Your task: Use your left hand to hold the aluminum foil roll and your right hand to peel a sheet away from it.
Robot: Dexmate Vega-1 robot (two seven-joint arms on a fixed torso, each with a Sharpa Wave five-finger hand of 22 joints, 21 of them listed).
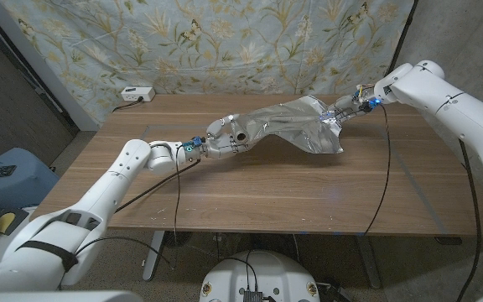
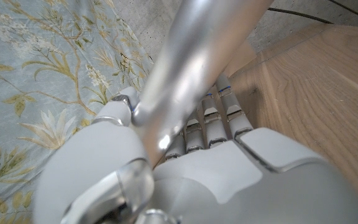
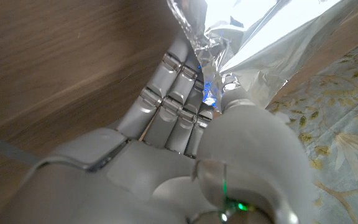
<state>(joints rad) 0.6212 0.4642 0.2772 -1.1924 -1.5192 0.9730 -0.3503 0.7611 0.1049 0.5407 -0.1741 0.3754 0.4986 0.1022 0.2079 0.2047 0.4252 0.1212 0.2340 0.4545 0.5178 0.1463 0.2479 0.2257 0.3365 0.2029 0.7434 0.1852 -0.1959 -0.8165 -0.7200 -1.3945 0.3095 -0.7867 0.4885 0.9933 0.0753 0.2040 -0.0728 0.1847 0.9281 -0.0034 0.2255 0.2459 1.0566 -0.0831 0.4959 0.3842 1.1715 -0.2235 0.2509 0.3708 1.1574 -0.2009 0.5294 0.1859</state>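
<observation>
Head view: foil sheet (image 1: 304,126) stretches from left hand (image 1: 223,141) seemingly to right hand (image 1: 340,111).

head: high, looks down over whole surface (image 1: 250,193) | wrists: close behind own fingers (image 2: 213,121) | shared: foil sheet (image 1: 304,126)

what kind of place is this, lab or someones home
Probably a makeshift lab or recording room, not a lived-in home: a floral sheet hung as a backdrop, one bare wooden table, and a power strip on its far corner.

Foil sheet (image 1: 304,126) spans between hands; near table (image 1: 250,197) bare.
</observation>
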